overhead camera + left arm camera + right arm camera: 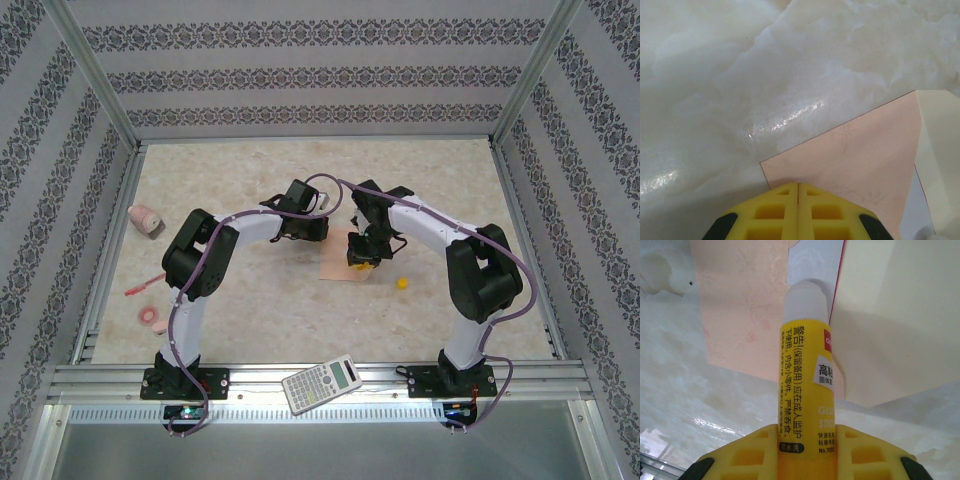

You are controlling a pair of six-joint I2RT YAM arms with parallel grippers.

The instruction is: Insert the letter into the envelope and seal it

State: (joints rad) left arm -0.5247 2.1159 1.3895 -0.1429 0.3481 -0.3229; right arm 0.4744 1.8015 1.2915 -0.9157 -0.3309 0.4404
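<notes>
Well, my left jaws are shut tight with nothing between them, their tips over a corner of the envelope (855,160). Whether they press on the paper or only hang above it I cannot quite tell from the wrist view. My right jaws are closed on the glue stick (805,365), gripping it low on the barrel, with its uncapped white end pointing at the envelope next to the open flap (890,315).

The envelope lies flat on the tabletop (715,75) between my two wrists. It is pale peach-pink with faint marks on its face, and the inner side of the flap is cream. The letter (812,260) shows as a white sliver with a red edge at the envelope's mouth, against the flap, so I judge it is tucked in. The yellow cap (402,283) sits just beside the envelope on my right.

I expect the envelope to be light, thin and limp, and likely to skate on this glossy tabletop when the glue drags across it. Pinning it at a corner away from the flap seems the right hold. The flap should fold easily from its point, but the paper will crease or tear under a hard pinch. The glue stick is stiff and round, so it may twist in my grip.
</notes>
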